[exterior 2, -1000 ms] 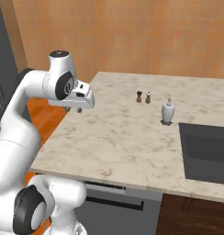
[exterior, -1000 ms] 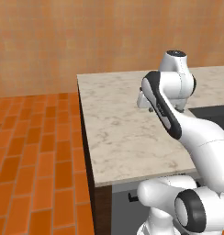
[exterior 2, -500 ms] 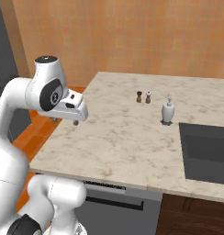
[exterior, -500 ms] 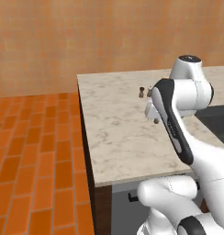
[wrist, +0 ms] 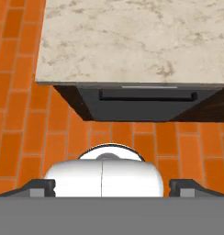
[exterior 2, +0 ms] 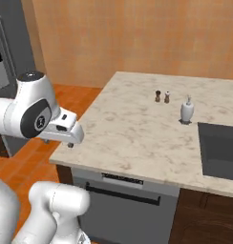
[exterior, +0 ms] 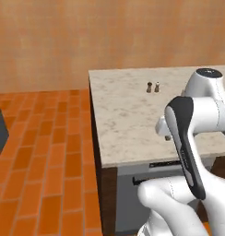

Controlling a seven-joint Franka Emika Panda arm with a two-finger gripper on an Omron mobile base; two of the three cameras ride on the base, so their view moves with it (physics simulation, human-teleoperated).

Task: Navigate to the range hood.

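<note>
The robot is beside a marble desk (exterior 2: 137, 133) on an orange brick floor (exterior: 45, 152). The step in hand looks like the drive itself: the base must get to the hood, and I cannot spot the hood anywhere here, so it is likely some way off or behind the cameras.

On the desk stand two small shakers (exterior 2: 162, 96), just beside each other, and a white soap bottle (exterior 2: 186, 110) near them. A dark sink (exterior 2: 218, 150) is set into the desk, right of the bottle. Under the desk edge is a grey dishwasher (exterior 2: 123, 200) with a long handle; the hand view looks down on it too (wrist: 146, 103). A dark grey fridge (exterior 2: 6, 71) stands at the far left.

The arm is folded up, with the claw (exterior 2: 70, 143) hanging by the desk's near corner and holding nothing. In the hand view its fingers (wrist: 36, 187) sit far apart, so the claw is wide apart.

Next, I think the base should turn and roll until the hood comes into sight. It should keep the folded arm away from the desk corner as it goes.
</note>
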